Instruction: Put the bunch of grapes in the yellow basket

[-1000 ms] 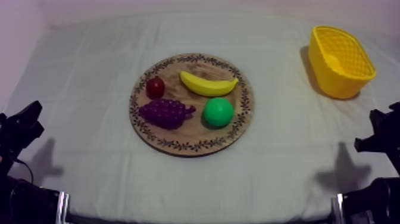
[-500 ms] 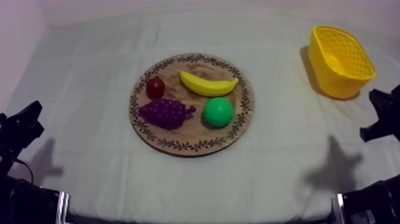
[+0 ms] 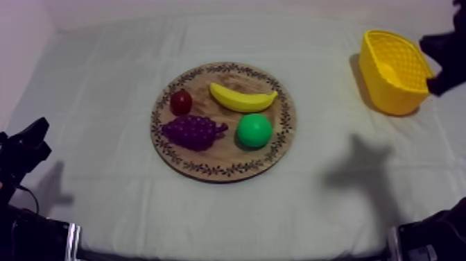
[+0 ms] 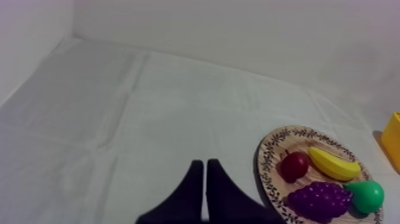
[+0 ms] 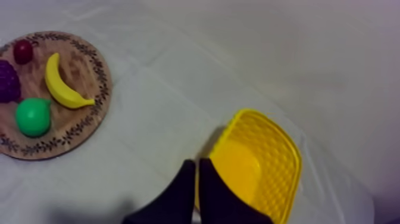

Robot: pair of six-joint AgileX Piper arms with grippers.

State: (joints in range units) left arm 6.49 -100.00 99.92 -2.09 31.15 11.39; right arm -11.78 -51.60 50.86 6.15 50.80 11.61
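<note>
We find the bunch of grapes (image 3: 193, 131) untouched on the wooden board (image 3: 229, 169), just beside the small red fruit (image 3: 181, 102) and near the pear (image 3: 254, 130). Our right gripper (image 5: 197, 164) hangs over the near rim of the yellow basket (image 3: 388, 94), well apart from the board, fingers pressed into a narrow wedge. Our left gripper (image 4: 205, 164) is likewise closed, off to one side of the board. Risk noted: descending unopened would shove the grapes into their neighbours, and a careless swing may clip the basket.

Worktop (image 3: 97, 104) under a grey-white cloth (image 3: 104, 194) marked by faint creases, seen from above at a slant. A round wooden board (image 3: 222, 154) with a patterned rim lies flat on the cloth near the middle. A yellow basket (image 3: 385, 89) stands on the cloth at the far right, well apart from the wooden board.
</note>
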